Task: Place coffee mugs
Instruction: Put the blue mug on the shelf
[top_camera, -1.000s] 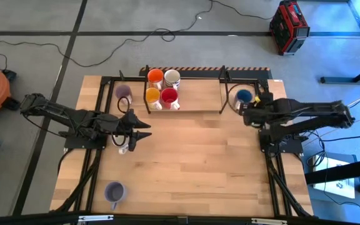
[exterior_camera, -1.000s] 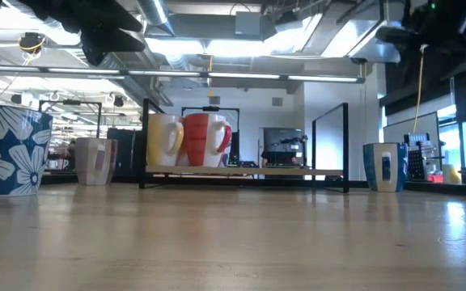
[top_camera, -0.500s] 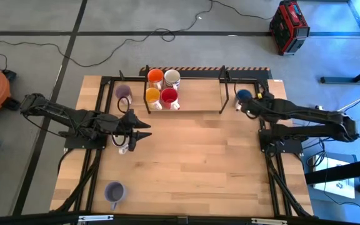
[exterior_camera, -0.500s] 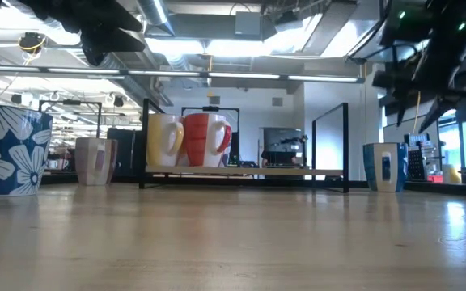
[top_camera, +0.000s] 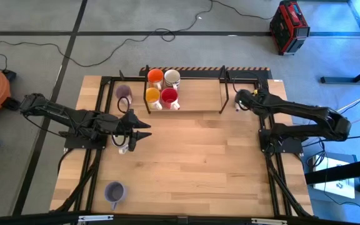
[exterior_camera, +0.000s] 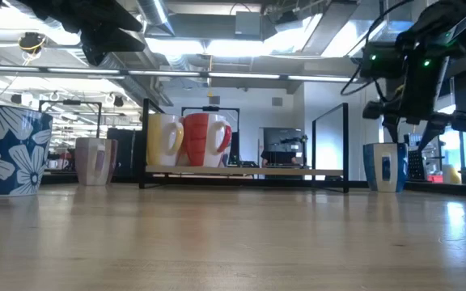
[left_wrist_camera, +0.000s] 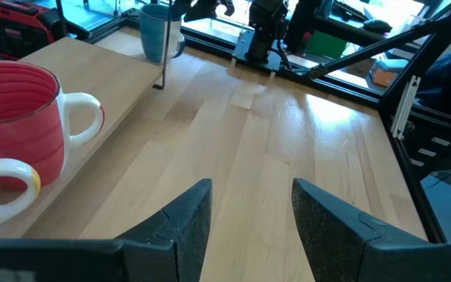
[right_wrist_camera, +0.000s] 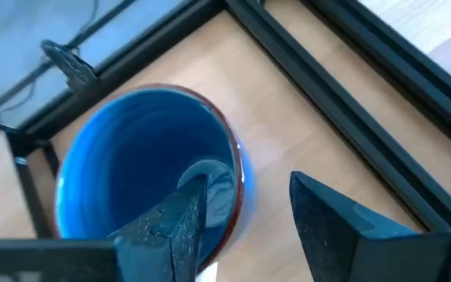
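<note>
One pincer (right_wrist_camera: 241, 215) astride blue mug (right_wrist_camera: 143, 168) rim

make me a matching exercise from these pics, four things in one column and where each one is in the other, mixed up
Things
1. blue mug
2. red mug
3. right gripper
4. left gripper

Places
A. open above the bare wood, left of the table's middle
B. among the four mugs grouped at the table's far edge
C. far right corner, beside the black frame
D. open directly over the blue mug's rim

Pairs: 1-C, 2-B, 3-D, 4-A

Right gripper (right_wrist_camera: 241, 215) jaws parted (left gripper (left_wrist_camera: 245, 215) too).
</note>
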You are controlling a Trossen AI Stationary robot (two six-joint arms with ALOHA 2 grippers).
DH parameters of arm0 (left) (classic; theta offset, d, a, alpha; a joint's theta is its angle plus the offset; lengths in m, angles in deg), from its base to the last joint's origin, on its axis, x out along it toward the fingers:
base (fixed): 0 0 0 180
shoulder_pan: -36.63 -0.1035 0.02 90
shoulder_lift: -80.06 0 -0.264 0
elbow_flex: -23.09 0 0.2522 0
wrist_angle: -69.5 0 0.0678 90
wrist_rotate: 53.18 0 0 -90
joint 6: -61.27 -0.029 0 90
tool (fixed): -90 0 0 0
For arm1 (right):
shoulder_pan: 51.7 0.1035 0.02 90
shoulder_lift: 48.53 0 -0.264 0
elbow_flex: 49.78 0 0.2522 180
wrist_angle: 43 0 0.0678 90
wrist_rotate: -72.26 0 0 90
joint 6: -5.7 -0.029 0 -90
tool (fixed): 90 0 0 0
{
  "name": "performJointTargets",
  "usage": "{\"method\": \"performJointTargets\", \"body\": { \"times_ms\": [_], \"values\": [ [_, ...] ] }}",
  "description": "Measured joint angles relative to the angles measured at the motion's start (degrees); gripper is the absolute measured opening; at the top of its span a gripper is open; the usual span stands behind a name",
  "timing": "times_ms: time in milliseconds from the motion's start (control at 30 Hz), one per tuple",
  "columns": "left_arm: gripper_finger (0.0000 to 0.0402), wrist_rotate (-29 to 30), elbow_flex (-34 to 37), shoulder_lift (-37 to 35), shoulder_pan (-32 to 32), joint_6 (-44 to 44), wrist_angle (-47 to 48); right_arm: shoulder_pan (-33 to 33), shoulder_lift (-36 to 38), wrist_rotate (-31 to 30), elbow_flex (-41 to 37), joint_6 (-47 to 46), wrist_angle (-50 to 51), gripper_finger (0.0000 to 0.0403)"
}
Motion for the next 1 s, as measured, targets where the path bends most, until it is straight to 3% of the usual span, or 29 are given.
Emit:
{"method": "performJointTargets", "body": {
  "times_ms": [200,467,833,1000],
  "values": [
    [0.0172,0.4,0.0,0.0,0.0,0.0,0.0,-0.3,-3.4,0.3,0.0,1.0,-2.3,0.0144],
    [0.0172,0.7,0.0,0.0,0.0,0.0,0.0,-0.3,-3.8,-0.8,0.0,1.0,-1.9,0.0015],
    [0.0172,1.7,0.0,0.0,0.0,-0.1,0.0,1.5,-0.2,-1.7,0.0,1.2,3.5,0.0010],
    [0.0172,1.7,0.0,0.0,0.0,0.0,0.0,6.3,5.2,2.0,3.2,5.9,12.5,0.0005]
  ]
}}
